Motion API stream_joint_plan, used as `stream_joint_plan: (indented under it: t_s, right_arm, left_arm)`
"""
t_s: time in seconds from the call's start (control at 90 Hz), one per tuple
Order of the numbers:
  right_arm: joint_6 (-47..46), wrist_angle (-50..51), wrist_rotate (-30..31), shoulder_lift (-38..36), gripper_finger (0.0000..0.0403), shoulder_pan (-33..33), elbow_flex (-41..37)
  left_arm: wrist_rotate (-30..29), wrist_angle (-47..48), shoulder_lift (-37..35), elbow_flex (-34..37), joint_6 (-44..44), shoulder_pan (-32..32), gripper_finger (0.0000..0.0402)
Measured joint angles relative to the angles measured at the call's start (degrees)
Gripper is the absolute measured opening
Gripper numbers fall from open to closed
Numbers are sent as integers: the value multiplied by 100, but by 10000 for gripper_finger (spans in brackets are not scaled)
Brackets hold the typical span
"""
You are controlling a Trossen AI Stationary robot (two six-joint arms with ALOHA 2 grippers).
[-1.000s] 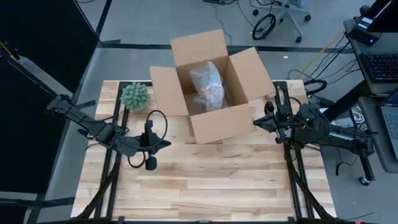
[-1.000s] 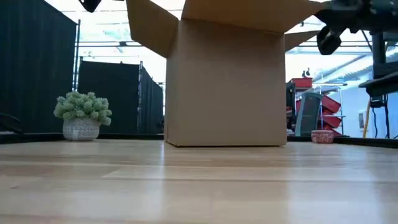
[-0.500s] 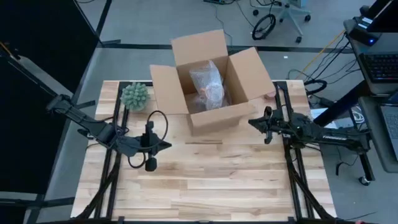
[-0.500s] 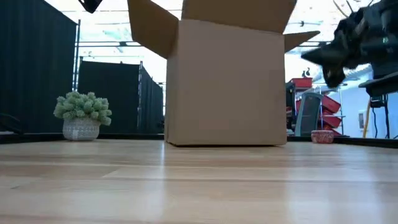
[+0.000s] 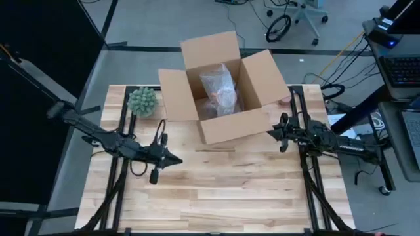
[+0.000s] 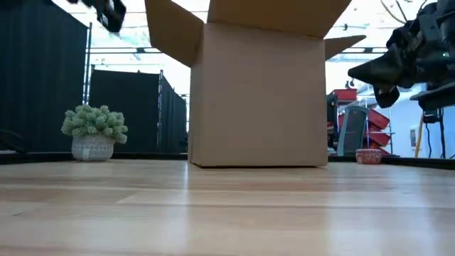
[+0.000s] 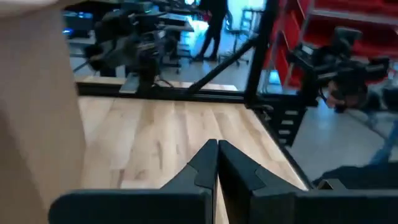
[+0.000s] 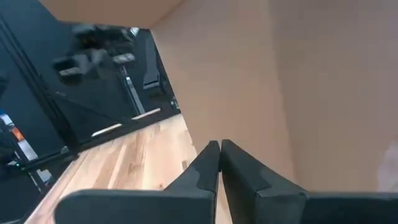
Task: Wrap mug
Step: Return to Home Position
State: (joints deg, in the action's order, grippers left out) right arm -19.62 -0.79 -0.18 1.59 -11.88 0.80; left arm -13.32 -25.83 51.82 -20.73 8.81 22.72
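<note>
1. Location of task item: the wrapped mug (image 5: 220, 92) lies inside the open cardboard box (image 5: 236, 129), which stands at the far middle of the table (image 5: 230, 196). The bundle's long axis runs roughly from the box's far wall toward its near wall, slightly slanted. It cannot be seen in the low view, where the box wall hides it.

2. Right gripper (image 5: 270, 133): fingers pressed together, nothing between them, as its wrist view confirms (image 8: 219, 144). It hovers above the table just beside the box's near right corner, apart from the cardboard and pointing across the box's near wall. That wall fills most of its wrist view.

3. Left gripper (image 5: 173, 160): fingers likewise closed on nothing (image 7: 217, 144). It hangs over the table's left-middle, well apart from the box, with the potted plant (image 5: 142, 101) at the far left corner beyond it.

4. Governing relation: the mug lies beyond and inward of both grippers, walled off by the box. The right arm is plainly the nearer.

5. Judgement: the packing appears complete and neither arm needs to reach the mug. The retreat turns on the right gripper drawing away from the box corner without catching it. The left arm's path looks unobstructed.
</note>
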Motion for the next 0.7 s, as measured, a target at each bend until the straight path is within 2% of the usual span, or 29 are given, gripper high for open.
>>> stream_joint_plan:
  t_s: [0.1,0.289,0.422,0.533,0.7]
  right_arm:
    - [-203,-41,34,39,0,-2,-2]
    - [-358,-66,24,34,0,-2,0]
    - [-355,-60,21,36,0,-2,0]
    - [-353,-69,14,34,0,-4,0]
    - [-353,-65,9,34,0,-4,0]
  left_arm:
    - [385,-707,-80,678,155,-410,0]
    - [1326,-699,-680,1455,438,-1119,0]
    - [1311,-511,-1588,1825,313,-1301,0]
    - [1269,277,-2374,1941,314,-1307,0]
    - [825,1013,-3279,1936,226,-1307,0]
